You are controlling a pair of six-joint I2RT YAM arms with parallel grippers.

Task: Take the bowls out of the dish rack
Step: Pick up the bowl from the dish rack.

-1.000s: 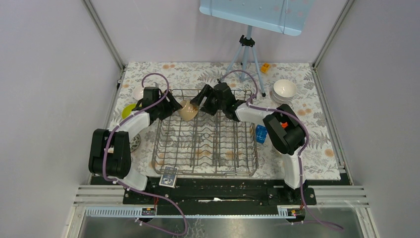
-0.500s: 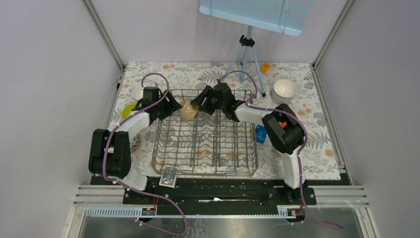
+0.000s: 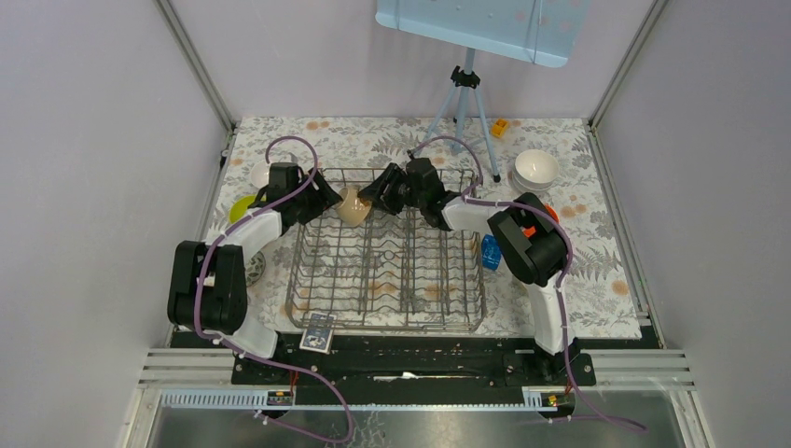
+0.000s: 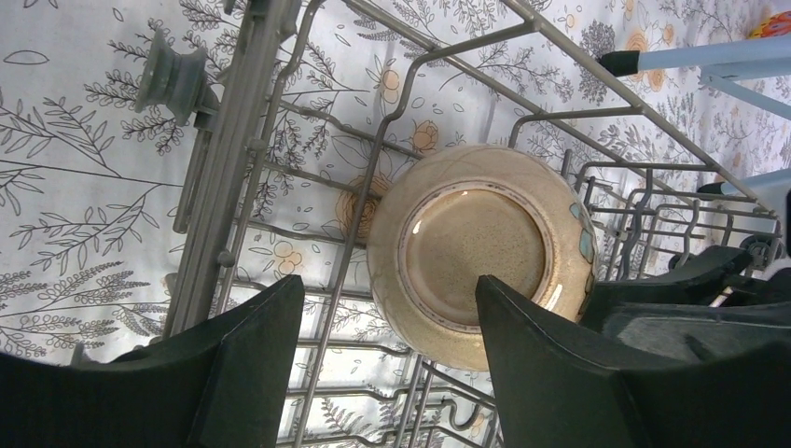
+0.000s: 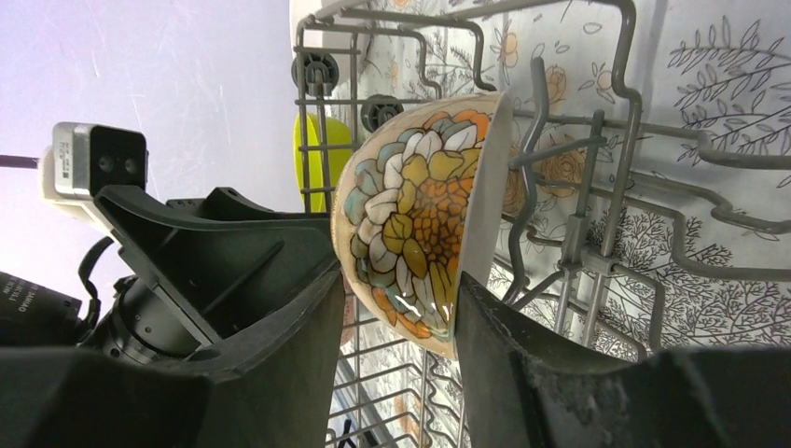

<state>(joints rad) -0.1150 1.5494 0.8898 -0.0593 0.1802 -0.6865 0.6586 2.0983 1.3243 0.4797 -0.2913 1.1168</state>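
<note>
floral bowl (image 3: 354, 207) at the dish rack's (image 3: 297, 271) far edge. right gripper (image 5: 399, 282) straddles its rim (clamped or not, cannot tell); left gripper (image 4: 390, 285) gapes wide.

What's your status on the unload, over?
Left gripper open at base of floral bowl. Right gripper straddling its wall, grip unconfirmed. Bowl on edge in dish rack, tines alongside.

Light blue tripod (image 3: 464, 96), small blue block (image 3: 491, 252)

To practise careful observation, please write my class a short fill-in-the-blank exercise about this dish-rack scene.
The floral bowl stands on edge in the ___. The small block right of it is ___. The left gripper has its jaws ___. The white bowls sit stacked at the table's far ___ corner.
Missing words: dish rack; blue; open; right.
</note>
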